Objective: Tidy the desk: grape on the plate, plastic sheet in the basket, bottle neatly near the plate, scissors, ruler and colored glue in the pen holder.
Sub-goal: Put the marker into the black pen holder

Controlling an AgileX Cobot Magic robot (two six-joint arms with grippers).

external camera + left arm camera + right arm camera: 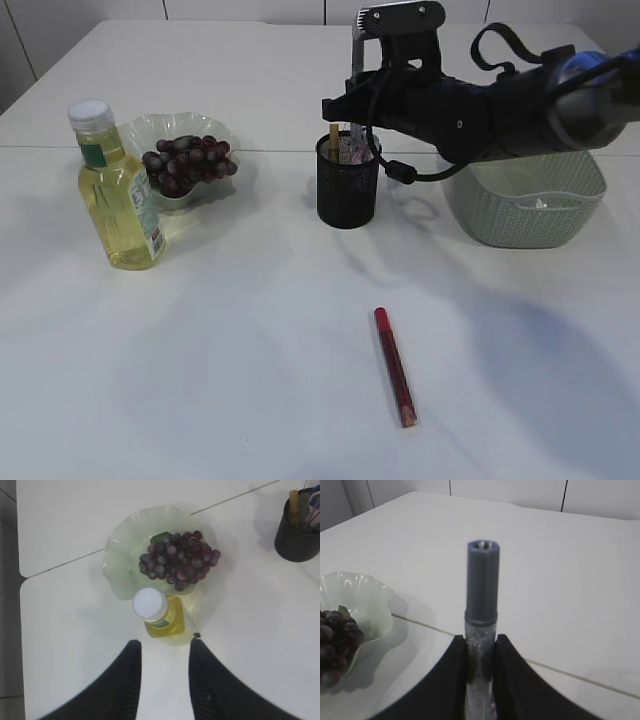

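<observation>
Silver glitter glue poised over the pen holder, red glue not yet collected

On the left, the clear plastic bottle of yellow liquid with a white cap (115, 190) stands just beside the pale green wavy-edged plate (120, 565) holding the dark purple grape bunch (188, 162); the left gripper (165, 652) hangs above them, released and empty, and a careless descent could topple the bottle. At centre, the right gripper (481, 652) clenches a silver glitter glue tube with a grey cap (481, 610) upright above the black mesh pen holder (348, 185); released off-centre, it may catch the rim or the items inside and tip out. The red glitter glue stick (394, 366) lies on the white table (220, 380) nearer the camera. The grey-green woven basket (525, 205) sits to the right.
</observation>
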